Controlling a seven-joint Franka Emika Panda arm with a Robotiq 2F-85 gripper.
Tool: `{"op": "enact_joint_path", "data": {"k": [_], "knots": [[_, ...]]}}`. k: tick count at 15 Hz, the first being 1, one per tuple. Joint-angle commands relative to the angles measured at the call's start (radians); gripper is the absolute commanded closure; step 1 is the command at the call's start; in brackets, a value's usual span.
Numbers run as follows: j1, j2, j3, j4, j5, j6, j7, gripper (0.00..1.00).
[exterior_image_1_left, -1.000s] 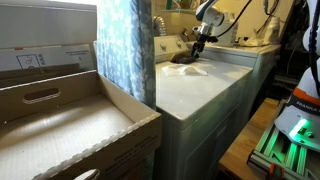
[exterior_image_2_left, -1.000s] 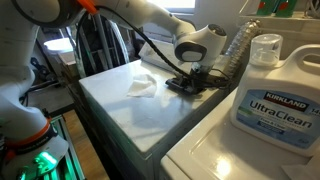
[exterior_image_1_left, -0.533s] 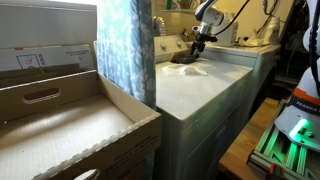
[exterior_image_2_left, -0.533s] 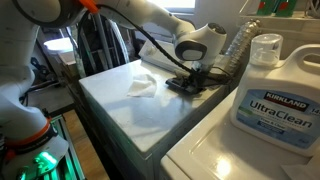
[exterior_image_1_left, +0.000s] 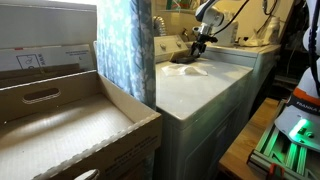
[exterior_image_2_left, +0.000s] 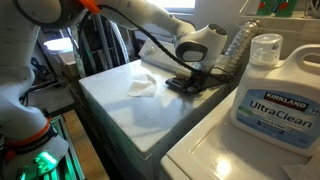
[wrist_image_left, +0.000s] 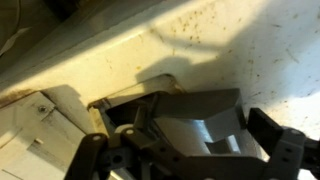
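The gripper (exterior_image_2_left: 192, 77) is low over the far part of a white worktop (exterior_image_2_left: 130, 115), right at a dark flat object (exterior_image_2_left: 183, 84) that lies on the surface. In both exterior views the gripper tips reach down to this object, and no gap shows between them and it. In the wrist view the dark fingers (wrist_image_left: 284, 150) show at the lower left and lower right of the picture, well apart, so the jaws stand spread. A grey, flat-sided part of the object (wrist_image_left: 205, 120) lies between them, and whether the pads touch it cannot be told. The pale surface around it is speckled with dark flecks.

Just beside the dark object, toward the middle of the worktop, lies a crumpled white cloth (exterior_image_2_left: 142, 85), apart from the gripper. Behind the gripper runs a silver ribbed duct (exterior_image_2_left: 236, 47). On the neighbouring white surface, nearer the camera, stands a large Kirkland UltraClean detergent jug (exterior_image_2_left: 277, 100) with a white cap, well apart from the dark object.

In an exterior view a blue patterned curtain (exterior_image_1_left: 125, 50) hangs at one side of the worktop, and an open cardboard box (exterior_image_1_left: 60, 125) fills the foreground on the curtain's other side.
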Motion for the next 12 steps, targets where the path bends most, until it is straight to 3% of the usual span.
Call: {"op": "enact_joint_path", "data": {"k": [1, 5, 12], "knots": [[0.006, 0.024, 0.001, 0.005, -0.002, 0.021, -0.038, 0.00], [0.011, 0.026, 0.003, -0.016, 0.035, 0.092, 0.001, 0.00], [-0.002, 0.034, 0.010, -0.007, 0.111, 0.113, 0.084, 0.00]]}}
